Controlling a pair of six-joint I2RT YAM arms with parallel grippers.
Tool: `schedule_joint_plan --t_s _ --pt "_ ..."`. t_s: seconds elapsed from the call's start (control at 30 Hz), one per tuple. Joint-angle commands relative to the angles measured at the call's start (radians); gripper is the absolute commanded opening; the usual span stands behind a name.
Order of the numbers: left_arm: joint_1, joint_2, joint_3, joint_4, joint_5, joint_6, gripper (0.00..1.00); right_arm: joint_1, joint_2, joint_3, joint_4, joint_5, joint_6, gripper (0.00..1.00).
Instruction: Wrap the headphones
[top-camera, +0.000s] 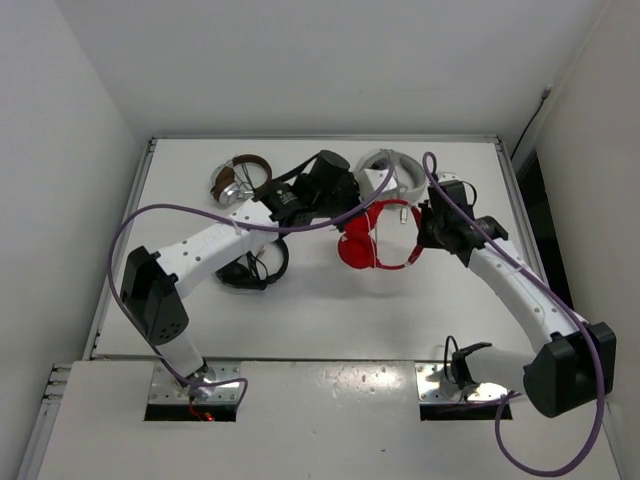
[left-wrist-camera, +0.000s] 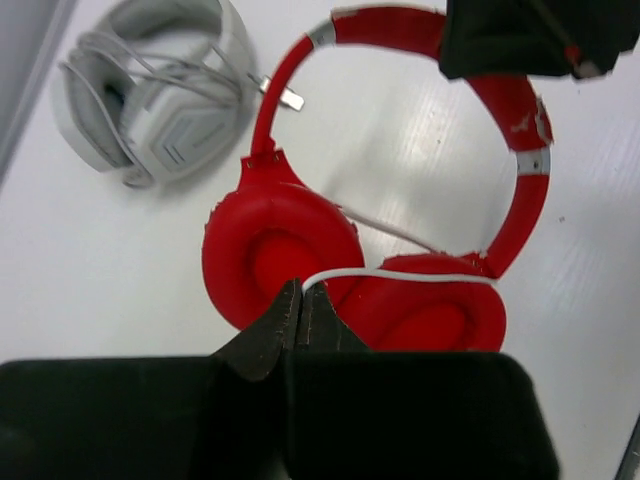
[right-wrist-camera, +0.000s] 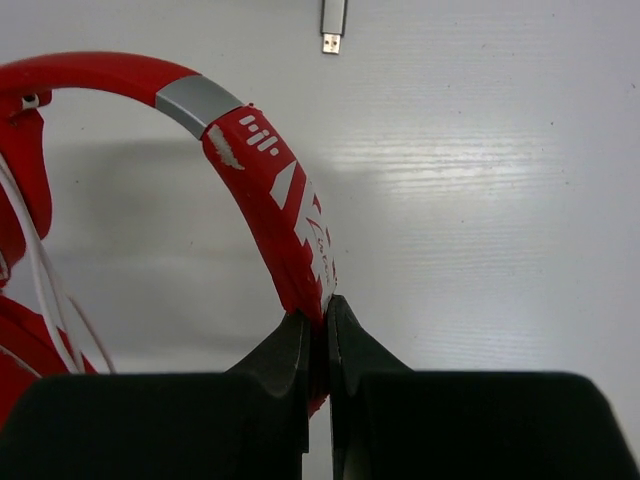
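The red headphones (top-camera: 372, 247) are held up above mid-table, earcups side by side (left-wrist-camera: 275, 245), headband arching toward the right. Their thin white cable (left-wrist-camera: 410, 276) runs across the earcups. My left gripper (top-camera: 345, 208) sits just left of the earcups; in the left wrist view its tips (left-wrist-camera: 303, 292) are shut on the white cable at the earcup's edge. My right gripper (top-camera: 428, 226) is shut on the red headband (right-wrist-camera: 265, 180), with the band pinched between the tips (right-wrist-camera: 322, 312). Cable strands also show at the left of the right wrist view (right-wrist-camera: 40, 270).
White-grey headphones (top-camera: 388, 168) lie just behind the red ones, with a loose cable and USB plug (right-wrist-camera: 333, 25). Black headphones (top-camera: 255, 268) lie under my left arm. Brown and silver headphones (top-camera: 238, 180) lie at the back left.
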Motion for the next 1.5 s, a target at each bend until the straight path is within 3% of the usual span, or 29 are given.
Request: schedule_joint_plan --t_s 0.0,0.3,0.43,0.83,1.2,1.47 --pt "0.022 0.008 0.094 0.059 -0.03 0.04 0.0 0.022 -0.042 -0.008 0.075 0.003 -0.051 0.0" --pt "0.022 0.017 0.135 0.103 -0.084 0.103 0.0 0.095 -0.019 -0.027 0.096 0.063 -0.102 0.0" --pt "0.022 -0.013 0.065 0.103 0.006 0.112 0.0 0.095 -0.001 -0.007 0.096 0.097 -0.087 0.0" --pt "-0.05 -0.1 -0.066 0.125 0.017 0.138 0.0 0.105 0.018 0.012 0.096 0.232 -0.056 0.0" --pt "-0.088 -0.133 -0.145 0.189 0.036 0.138 0.0 0.125 0.027 0.021 0.096 0.264 -0.047 0.0" --pt "-0.108 -0.124 -0.199 0.318 -0.015 0.007 0.0 0.125 0.027 0.03 0.096 0.241 -0.047 0.0"
